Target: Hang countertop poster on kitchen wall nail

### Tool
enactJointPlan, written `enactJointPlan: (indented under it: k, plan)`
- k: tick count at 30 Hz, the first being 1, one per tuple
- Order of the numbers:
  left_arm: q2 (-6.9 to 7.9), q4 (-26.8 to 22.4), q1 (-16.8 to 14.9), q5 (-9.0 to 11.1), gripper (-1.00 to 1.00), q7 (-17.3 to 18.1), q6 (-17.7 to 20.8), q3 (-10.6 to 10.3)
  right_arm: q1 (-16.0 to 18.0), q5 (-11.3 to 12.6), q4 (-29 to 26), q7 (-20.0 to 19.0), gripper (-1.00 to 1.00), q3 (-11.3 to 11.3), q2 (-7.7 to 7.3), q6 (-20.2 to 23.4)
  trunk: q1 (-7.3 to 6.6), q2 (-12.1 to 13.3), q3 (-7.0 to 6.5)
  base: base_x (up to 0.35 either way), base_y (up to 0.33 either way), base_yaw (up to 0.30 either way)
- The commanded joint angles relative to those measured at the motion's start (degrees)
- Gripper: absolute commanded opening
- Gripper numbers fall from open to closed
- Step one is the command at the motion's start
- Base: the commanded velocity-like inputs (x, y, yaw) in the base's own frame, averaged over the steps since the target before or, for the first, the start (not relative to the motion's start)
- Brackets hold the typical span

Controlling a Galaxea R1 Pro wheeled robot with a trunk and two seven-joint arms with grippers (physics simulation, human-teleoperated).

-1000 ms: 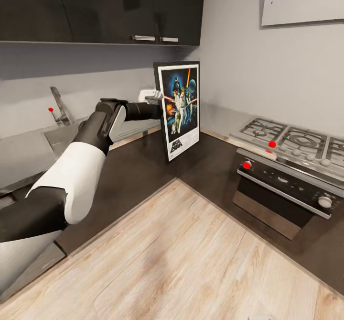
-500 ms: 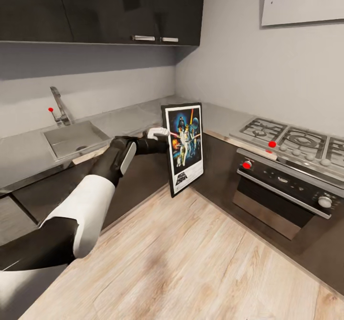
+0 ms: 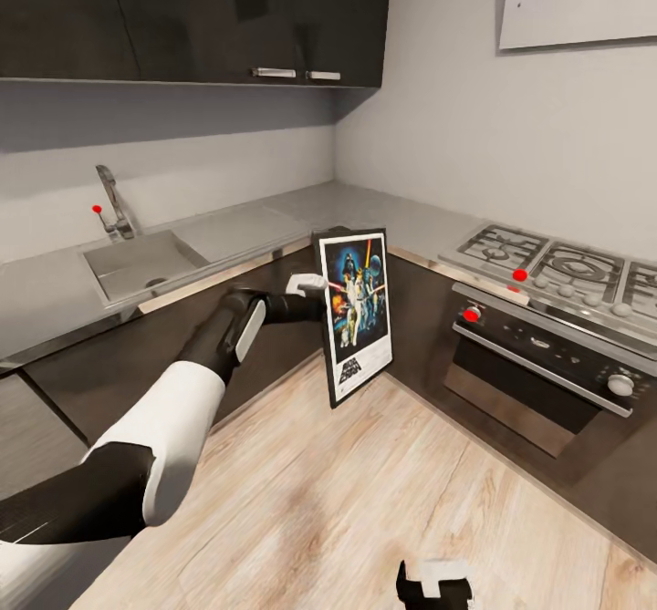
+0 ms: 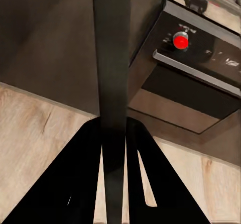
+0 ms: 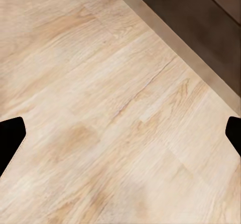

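The poster [image 3: 358, 314] hangs upright in front of the dark corner cabinets, its lower edge above the wood floor. My left gripper [image 3: 315, 284] is shut on the poster's left edge. In the left wrist view the poster [image 4: 111, 58] shows edge-on as a dark strip running between the fingers [image 4: 75, 184] of my left gripper [image 4: 114, 151]. The pale grey countertop [image 3: 274, 213] lies behind and above the poster. A tiny dark dot, perhaps a wall nail [image 3: 519, 4], sits on a pale panel high on the right wall. My right gripper [image 3: 435, 584] is low over the floor, its fingers wide apart and open [image 5: 120, 133].
A sink [image 3: 137, 263] with a faucet [image 3: 111, 200] is set into the left run of the counter. A gas hob [image 3: 557, 268] and oven [image 3: 538, 364] stand on the right. Dark upper cabinets [image 3: 228, 8] hang above. Wood floor [image 3: 365, 501] spreads in front.
My left arm has lowered the poster from above the counter's corner to in front of the cabinets, nearer the floor. The right gripper has come into the head view's bottom edge.
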State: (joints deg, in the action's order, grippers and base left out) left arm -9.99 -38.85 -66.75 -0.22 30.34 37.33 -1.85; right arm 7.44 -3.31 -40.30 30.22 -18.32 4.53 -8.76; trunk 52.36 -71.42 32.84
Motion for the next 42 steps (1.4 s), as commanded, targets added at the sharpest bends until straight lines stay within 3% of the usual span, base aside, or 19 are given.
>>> enactJointPlan:
  k: [1, 6, 9, 10, 13, 17, 20, 22, 23, 25, 26, 28, 29, 31, 33, 35, 36, 38, 42]
  plan:
    - [0.0, -0.08, 0.99, -0.03, -1.0, 0.08, 0.58, 0.01, 0.1, -0.36, -1.57, 1.27, 1.0, -1.07, 0.87, 2.37, 0.0, -0.03, 0.05, 0.0, 0.0, 0.0]
    - [0.0, -1.17, 1.81, -0.01, -1.0, -0.42, 5.08, 0.0, 0.39, -0.52, -3.68, 1.76, 1.0, -1.71, 1.72, 4.35, 0.0, -0.03, 0.05, 0.0, 0.0, 0.0]
    - [0.0, -3.72, 1.92, 0.5, -1.0, -5.49, 8.0, -0.18, 0.46, -0.62, -4.86, 1.87, 1.0, -3.31, 1.95, 4.69, 0.0, -0.03, 0.05, 0.0, 0.0, 0.0]
    - [0.0, -5.16, 1.94, 1.81, -1.0, -7.99, 9.72, -0.21, 0.53, -0.74, -5.1, 2.01, 1.0, -4.31, 1.99, 4.76, 0.0, -0.03, 0.05, 0.0, 0.0, 0.0]
    - [0.0, -10.12, 1.96, 9.82, -1.0, -14.89, 14.69, -0.64, 1.83, -0.93, -6.18, 3.31, 1.0, -6.02, 2.27, 6.8, 0.0, -0.03, 0.05, 0.0, 0.0, 0.0]
    - [0.0, -14.67, 1.97, 15.53, -1.0, -21.17, 16.29, -3.33, 3.57, -0.97, -7.73, 4.0, 1.0, -7.68, 2.54, 11.72, 0.0, -0.03, 0.05, 0.0, 0.0, 0.0]
    - [0.0, -16.85, 1.97, 22.83, -1.0, -24.42, 16.81, -8.11, 4.54, -0.99, -9.9, 4.62, 1.0, -9.99, 2.7, 13.92, 0.0, -0.03, 0.05, 0.0, 0.0, 0.0]
    - [0.0, -17.45, 1.99, 27.3, -1.0, -28.49, 16.9, -11.18, 4.97, -0.99, -11.41, 5.26, 1.0, -11.05, 2.97, 14.51, 0.0, -0.03, 0.05, 0.0, 0.0, 0.0]
    - [0.0, -18.11, 2.0, 30.97, -1.0, -32.65, 16.87, -13.61, 5.21, -0.99, -12.36, 5.58, 1.0, -11.81, 3.12, 14.78, 0.0, -0.03, 0.05, 0.0, 0.0, 0.0]
    - [0.0, -19.12, 1.99, 35.8, -1.0, -37.42, 16.78, -16.07, 5.4, -0.99, -13.19, 5.82, 1.0, -12.53, 3.21, 15.45, 0.0, -0.03, 0.05, 0.0, 0.0, 0.0]
    - [0.0, -20.18, 1.98, 41.96, -1.0, -42.6, 16.46, -18.48, 5.52, -0.99, -14.08, 6.03, 1.0, -13.07, 3.27, 16.94, 0.0, -0.03, 0.05, 0.0, 0.0, 0.0]
    - [0.0, -21.02, 1.98, 48.66, -1.0, -48.14, 15.52, -21.09, 5.6, -0.99, -15.28, 6.22, 1.0, -13.43, 3.31, 18.85, 0.0, -0.03, 0.05, 0.0, 0.0, 0.0]
    - [0.0, -21.65, 1.99, 55.19, -1.0, -54.01, 13.57, -24.49, 5.65, -0.98, -16.85, 6.39, 1.0, -13.68, 3.34, 20.6, 0.0, -0.03, 0.05, 0.0, 0.0, 0.0]
    - [0.0, -22.57, 1.98, 61.23, -1.0, -59.96, 10.3, -29.17, 5.68, -0.95, -18.71, 6.53, 1.0, -13.85, 3.35, 21.84, 0.0, -0.03, 0.05, 0.0, 0.0, 0.0]
    - [0.0, -25.28, 1.98, 70.8, -1.0, -69.11, 3.45, -38.26, 5.69, -0.92, -21.39, 6.72, 1.0, -14.06, 3.37, 23.2, 0.0, -0.03, 0.05, 0.0, 0.0, 0.0]
    - [0.0, -26.7, 1.99, 75.64, -1.0, -73.31, 0.36, -42.31, 5.67, -0.95, -22.34, 6.79, 1.0, -14.16, 3.38, 23.66, 0.0, -0.03, 0.05, 0.0, 0.0, 0.0]
    - [0.0, -26.98, 1.99, 76.73, -1.0, -74.22, -0.29, -43.14, 5.67, -0.94, -22.54, 6.81, 1.0, -14.19, 3.38, 23.75, 0.0, -0.03, 0.05, 0.0, 0.0, 0.0]
    - [0.0, -27.55, 1.98, 78.85, -1.0, -76.01, -1.59, -44.8, 5.63, -0.92, -22.91, 6.84, 1.0, -14.63, 3.38, 23.94, 0.0, -0.03, 0.05, 0.0, 0.0, 0.0]
    - [0.0, -27.97, 1.97, 80.56, -1.0, -77.39, -2.66, -46.11, 5.58, -0.98, -23.16, 7.77, 1.0, -17.84, 3.32, 24.09, 0.0, -0.03, 0.05, 0.0, 0.0, 0.0]
